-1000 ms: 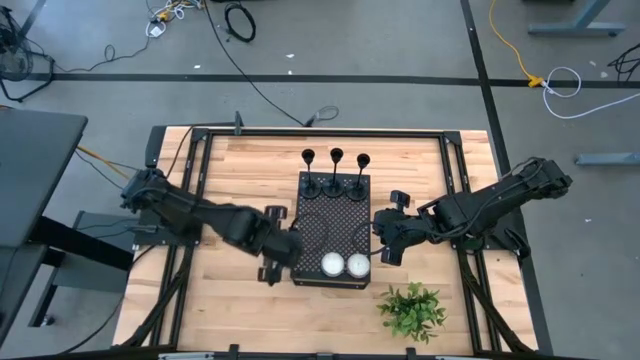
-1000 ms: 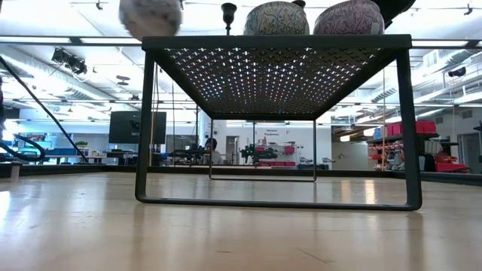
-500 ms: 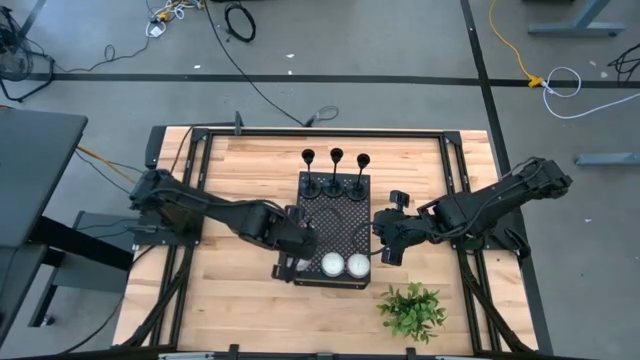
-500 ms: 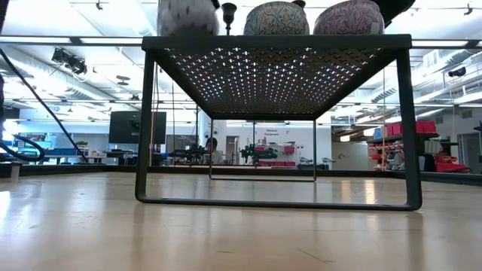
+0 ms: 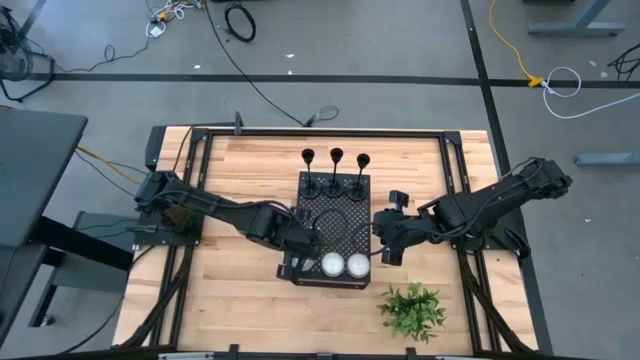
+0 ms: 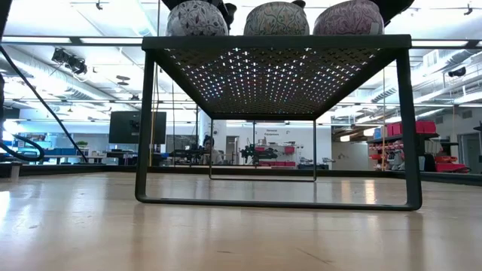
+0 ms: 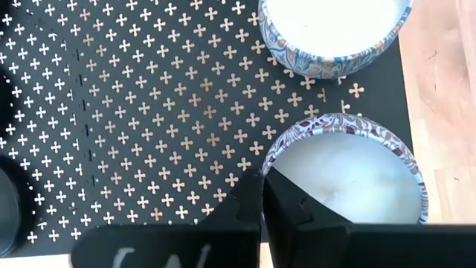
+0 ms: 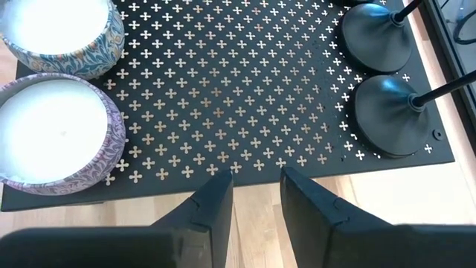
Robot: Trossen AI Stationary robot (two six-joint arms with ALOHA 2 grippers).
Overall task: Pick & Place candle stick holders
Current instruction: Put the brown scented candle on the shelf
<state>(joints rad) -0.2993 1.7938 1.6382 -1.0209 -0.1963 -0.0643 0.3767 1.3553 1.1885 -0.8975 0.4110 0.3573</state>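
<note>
Nearest you, at the near end of the large black perforated metal box [image 5: 335, 225], sit three round white candles in patterned tins [image 6: 276, 19]. The left gripper [image 7: 262, 195] hangs over that near end, right at one tin's rim. Its fingers are pressed fully together and hold that rim.

Risk here: shut fingers on a tin's rim can drag it along or off the box if you swing sideways. Open and lift before you travel.

The right gripper [image 8: 256, 186] waits just beside the box's right edge, about midway along. Its fingers stand partly apart and empty.

At the far end of the box stand the three slim black metal candle stick holders [image 5: 336, 172], in a row across the box, all upright. Each has a thin stem on a round flat base with a small cup on top. The bases [image 8: 390, 112] sit just beside each other, nearly touching.

Main risks, as I judge them:
- The stems are thin, so a loose or off-centre pinch lets a holder swing or slip.
- The holders are tall and narrow, so a nudge on the cup tips one over.
- With neighbours so close, a finger going for one stem can knock the next.

Take an end holder first.
</note>
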